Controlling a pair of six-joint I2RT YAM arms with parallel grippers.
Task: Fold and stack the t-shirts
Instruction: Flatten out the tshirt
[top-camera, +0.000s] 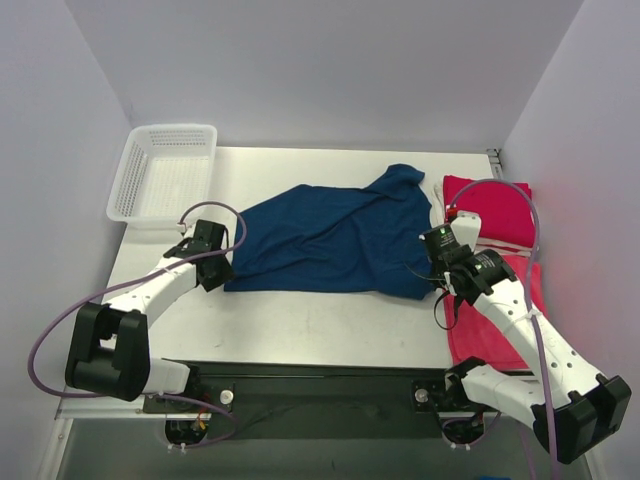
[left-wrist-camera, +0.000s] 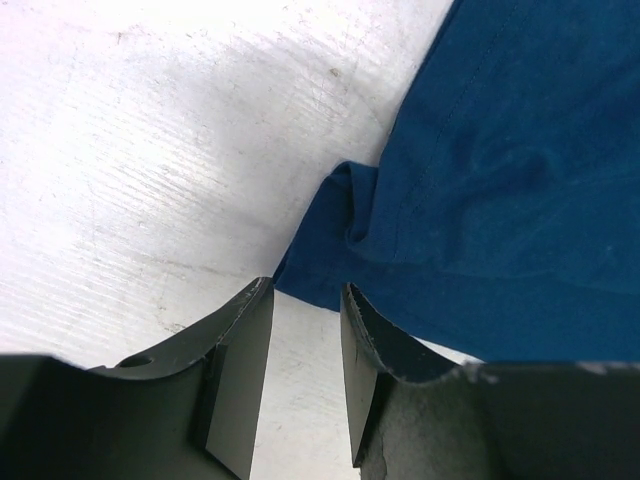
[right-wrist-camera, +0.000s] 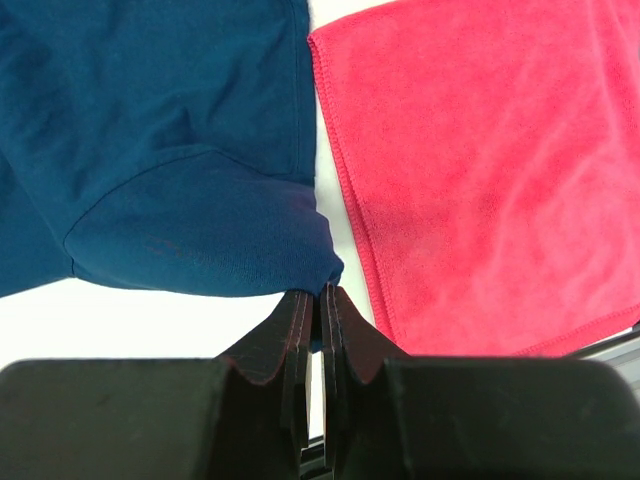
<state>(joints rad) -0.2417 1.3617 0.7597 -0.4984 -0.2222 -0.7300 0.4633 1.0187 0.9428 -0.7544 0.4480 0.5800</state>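
We see the navy t-shirt (top-camera: 335, 240) spread across the bench (top-camera: 300, 325).
Right end effector (right-wrist-camera: 316, 296) pinches its 3 o'clock corner; left end effector (left-wrist-camera: 305, 300) stands apart at 9 o'clock.

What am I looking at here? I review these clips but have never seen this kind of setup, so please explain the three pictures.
Two robot arms are bolted to the near edge of a white table, each ending in a two-finger gripper. The wide picture comes from a fixed camera above and behind them. The other two come from small cameras on the wrists, so the dark shapes at the bottom are each arm's own fingers.

On the table lies a rumpled navy t-shirt. Red towels lie at the right edge, and a white mesh basket sits at the far left corner.

The right gripper is shut, pinching the navy shirt's edge next to the red fabric. The left gripper is open with nothing between its fingers; a corner of the navy shirt lies just ahead of it.
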